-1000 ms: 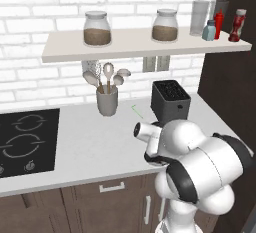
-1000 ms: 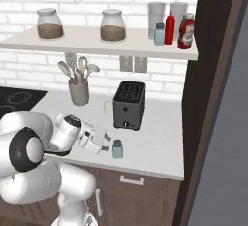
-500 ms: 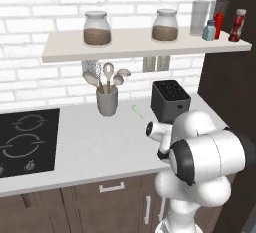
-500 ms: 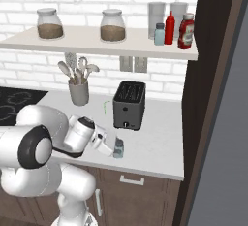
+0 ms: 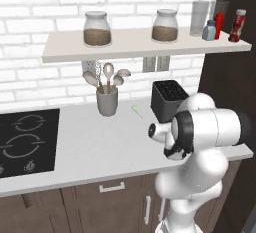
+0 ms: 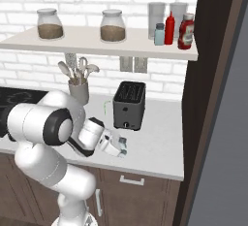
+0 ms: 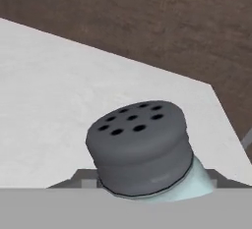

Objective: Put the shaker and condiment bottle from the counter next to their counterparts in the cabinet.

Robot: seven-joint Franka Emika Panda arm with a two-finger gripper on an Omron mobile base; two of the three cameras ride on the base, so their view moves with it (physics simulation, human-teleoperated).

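Note:
The shaker fills the hand view from close up, with its dark grey perforated top and pale blue-grey body. It stands on the counter near the front edge, in front of the toaster. My gripper reaches low over the counter and is shut on the shaker. On the cabinet shelf the condiment bottle, dark red with a whitish cap, stands at the right end. Beside it are the bright red squeeze bottle and the twin shaker.
A black toaster stands just behind the gripper. A grey utensil holder is further left, and the cooktop is at the far left. Two jars and two glasses share the shelf. A tall dark brown panel bounds the right.
My hand has moved right along the counter's front to the shaker. The fingers, wide open before, have come in around it.

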